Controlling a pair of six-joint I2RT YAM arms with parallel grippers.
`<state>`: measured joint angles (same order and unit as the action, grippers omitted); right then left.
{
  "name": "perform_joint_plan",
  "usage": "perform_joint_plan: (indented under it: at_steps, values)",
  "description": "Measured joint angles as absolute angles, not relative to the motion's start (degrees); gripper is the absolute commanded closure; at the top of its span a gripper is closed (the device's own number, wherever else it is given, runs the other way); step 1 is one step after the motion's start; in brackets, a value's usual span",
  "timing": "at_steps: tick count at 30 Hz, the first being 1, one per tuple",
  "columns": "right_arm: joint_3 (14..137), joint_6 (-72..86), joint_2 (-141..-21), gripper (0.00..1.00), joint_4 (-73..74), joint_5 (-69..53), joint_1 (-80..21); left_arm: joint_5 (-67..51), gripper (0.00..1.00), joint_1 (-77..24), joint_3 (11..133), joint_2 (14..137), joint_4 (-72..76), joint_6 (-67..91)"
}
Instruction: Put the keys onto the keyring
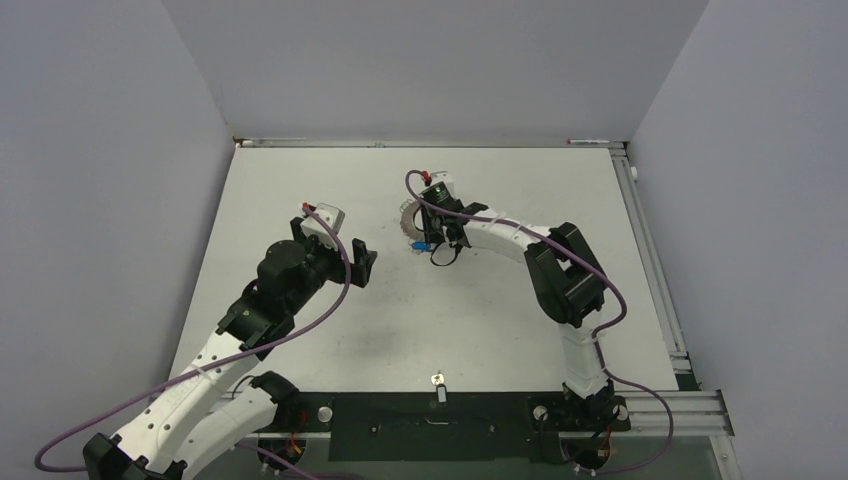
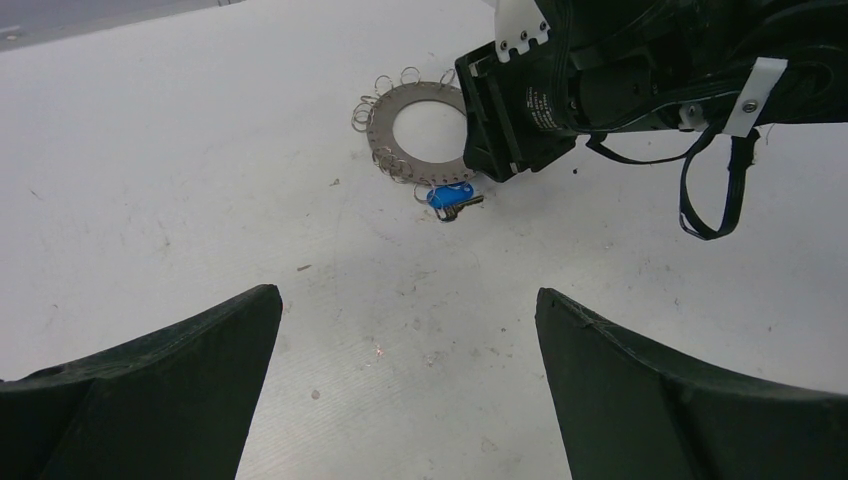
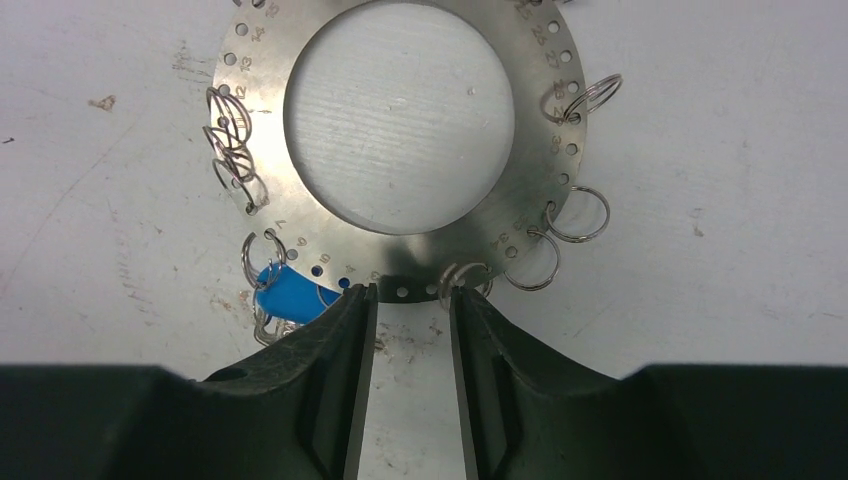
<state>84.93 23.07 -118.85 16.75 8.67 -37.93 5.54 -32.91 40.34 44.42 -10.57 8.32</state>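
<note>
My right tool [image 3: 410, 295], narrowly parted and pinching nothing, sits at the rim of the keyring [image 3: 400, 262], my left tool [image 2: 405, 293] spread idle, while the key [image 1: 438, 385] apparently lies right by that rim, on the bench [image 1: 300, 190].

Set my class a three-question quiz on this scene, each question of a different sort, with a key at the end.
1. True or false: the right hand grips the key.
2. Where does the key lie? A. inside the keyring; B. at the keyring's rim, beside the tag; C. under the left arm.
3. Fill in: the tag at the keyring's rim is coloured ____.

Key
1. False: the right hand is at the keyring's rim with its jaws apart, and the key lies close by.
2. B
3. blue
</note>
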Motion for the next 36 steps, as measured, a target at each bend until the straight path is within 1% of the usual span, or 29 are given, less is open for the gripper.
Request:
perform_joint_plan:
  at_steps: [10, 21, 36]
  values:
    - [84.3, 21.2, -116.4, 0.66, 16.4, 9.5, -37.9, 5.5, 0.03, -32.9, 40.3, 44.7, -10.6, 8.3]
    - [84.3, 20.0, -116.9, 0.72, 16.3, 10.3, -37.9, 5.5, 0.03, -32.9, 40.3, 45.1, -10.6, 8.3]
    - [84.3, 19.6, -119.1, 0.77, 16.3, 10.3, -37.8, 5.5, 0.03, -32.9, 40.3, 45.5, -10.6, 8.3]
